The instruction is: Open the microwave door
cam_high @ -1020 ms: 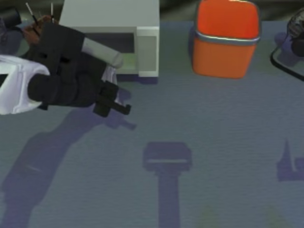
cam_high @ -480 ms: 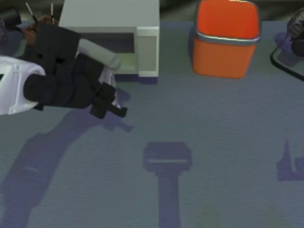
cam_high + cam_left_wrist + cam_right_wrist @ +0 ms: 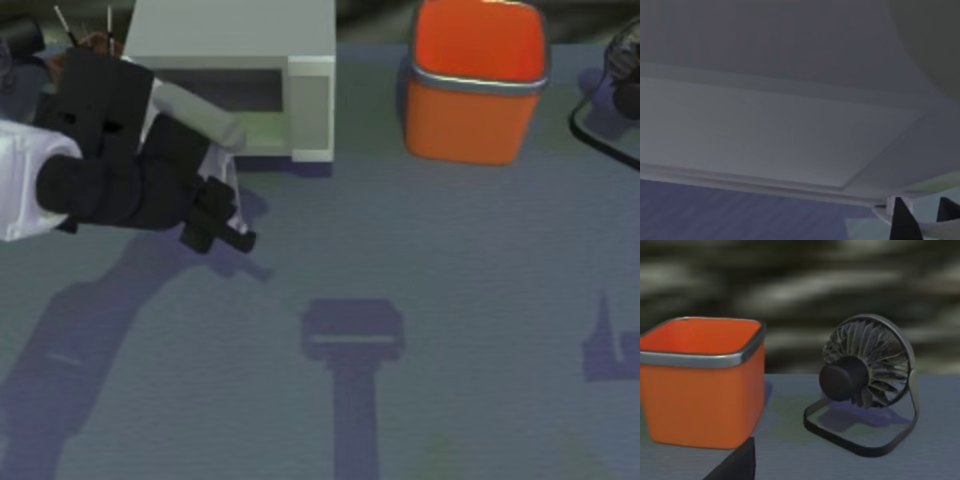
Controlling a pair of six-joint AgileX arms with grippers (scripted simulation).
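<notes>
The light grey-white microwave [image 3: 240, 30] stands at the back left, with its dark cavity showing beside the control panel [image 3: 310, 110]. The door [image 3: 228, 165] is swung partly out; my left arm hides most of it. My left gripper [image 3: 222, 215] sits in front of the oven at the door's free edge. In the left wrist view the door [image 3: 765, 130] fills the picture, and the left gripper [image 3: 922, 217] is shut on the white handle [image 3: 900, 202]. Only one dark finger [image 3: 740, 465] of my right gripper shows, parked at the right.
An orange bin [image 3: 478, 80] stands right of the microwave, also seen in the right wrist view [image 3: 700, 385]. A black desk fan [image 3: 615, 90] is at the back right corner [image 3: 865, 370]. Thin sticks stand at the back left [image 3: 75, 35].
My left gripper has moved leftward, drawing the door farther out from the microwave front. More of the cavity opening shows. The right arm has not moved.
</notes>
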